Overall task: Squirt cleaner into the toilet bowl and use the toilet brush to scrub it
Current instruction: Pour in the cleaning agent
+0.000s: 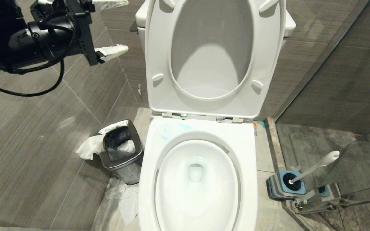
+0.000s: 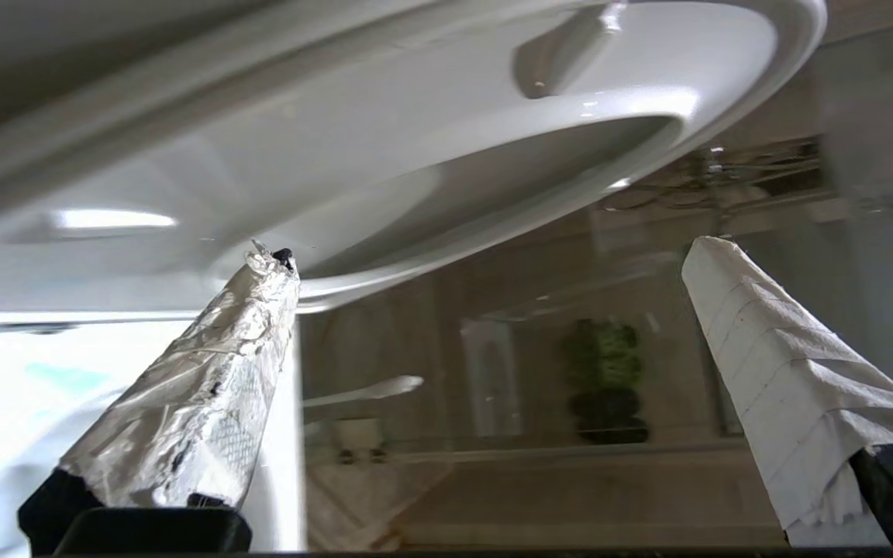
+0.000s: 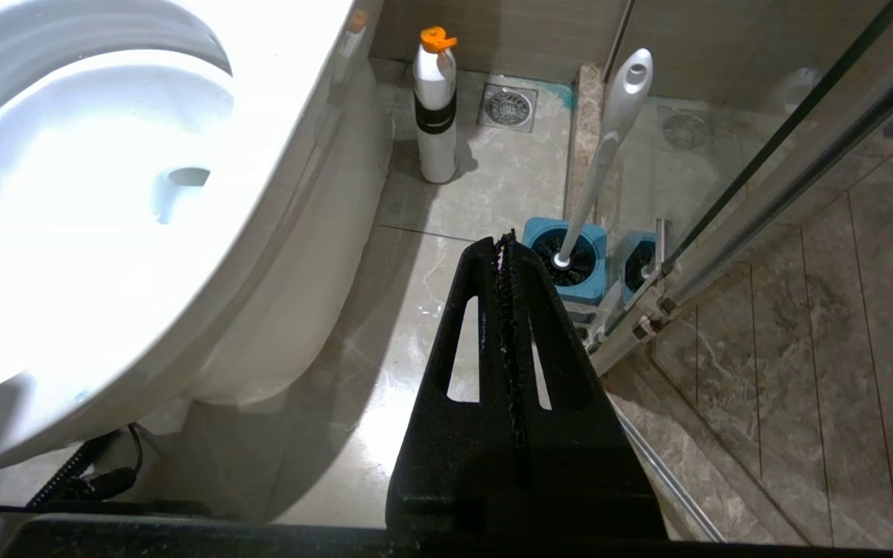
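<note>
The left gripper (image 1: 120, 27) hangs high at the left of the head view, level with the raised seat (image 1: 159, 57) and lid, its two wrapped fingers (image 2: 206, 403) spread wide with nothing between them. From its own camera the jaws point past the edge of the upturned seat toward the glass shower wall (image 2: 570, 349).

The toilet bowl (image 1: 198, 179) lies open below, seat and lid tipped back against the tank. Pale blue smears of cleaner (image 1: 172, 130) mark the flat rim behind the basin, toward the robot's left.

The toilet brush (image 1: 315, 168) stands in its blue holder (image 1: 283, 186) on the floor to the right of the bowl, just beside the glass door frame, handle leaning away from the toilet.

The right gripper (image 3: 507, 240) shows only in its own view, above the floor near the brush holder, jaws pressed together and holding nothing. A white bottle with an orange cap (image 3: 436, 108) stands on the floor beside the toilet base. A small steel bin (image 1: 120, 150) with crumpled paper (image 1: 88, 147) sits left of the bowl.
</note>
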{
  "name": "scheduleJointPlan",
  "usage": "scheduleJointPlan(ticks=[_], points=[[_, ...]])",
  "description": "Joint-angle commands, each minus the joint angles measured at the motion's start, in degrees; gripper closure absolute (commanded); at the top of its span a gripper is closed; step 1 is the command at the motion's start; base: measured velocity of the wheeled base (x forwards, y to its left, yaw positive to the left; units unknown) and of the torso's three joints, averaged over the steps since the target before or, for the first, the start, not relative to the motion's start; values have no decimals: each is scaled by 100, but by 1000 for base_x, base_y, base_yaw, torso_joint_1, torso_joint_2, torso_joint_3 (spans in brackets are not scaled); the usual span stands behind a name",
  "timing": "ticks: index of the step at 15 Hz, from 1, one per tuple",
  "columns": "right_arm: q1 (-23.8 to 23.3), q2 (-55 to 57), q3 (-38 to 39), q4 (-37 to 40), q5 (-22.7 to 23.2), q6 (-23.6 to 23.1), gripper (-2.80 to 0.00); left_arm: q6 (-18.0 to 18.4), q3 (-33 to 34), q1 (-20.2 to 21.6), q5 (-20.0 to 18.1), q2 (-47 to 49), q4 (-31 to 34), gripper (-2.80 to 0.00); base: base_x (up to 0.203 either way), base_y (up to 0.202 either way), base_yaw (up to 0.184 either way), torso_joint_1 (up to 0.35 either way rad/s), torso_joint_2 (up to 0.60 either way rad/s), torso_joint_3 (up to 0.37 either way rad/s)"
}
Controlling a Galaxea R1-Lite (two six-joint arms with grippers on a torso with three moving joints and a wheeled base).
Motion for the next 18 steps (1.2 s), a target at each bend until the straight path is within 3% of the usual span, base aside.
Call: scheduleJointPlan(ticks=[1,4,7,9,13,16,18], points=[[1,0,1,8,2,3,0,1003,17,120,2,-185,349,-280,0,0,0,0,0,0],[1,0,1,6,2,3,0,2481,11,292,97,-220,582,-280,0,0,0,0,0,0],[1,0,1,8,2,3,0,3516,3,254,627,-234,597,-280,0,0,0,0,0,0],[1,0,1,8,2,3,0,3864,9,65,1135,-300,610,-280,0,0,0,0,0,0],[1,8,1,8,2,3,0,4166,388,-267,2014,-629,899,-280,0,0,0,0,0,0],[1,0,1,1,2,3,0,4870,964,-473,2542,-944,899,-280,0,0,0,0,0,0],[1,1,1,8,2,3,0,5229,1013,-483,2772,-1008,881,-280,0,0,0,0,0,0]])
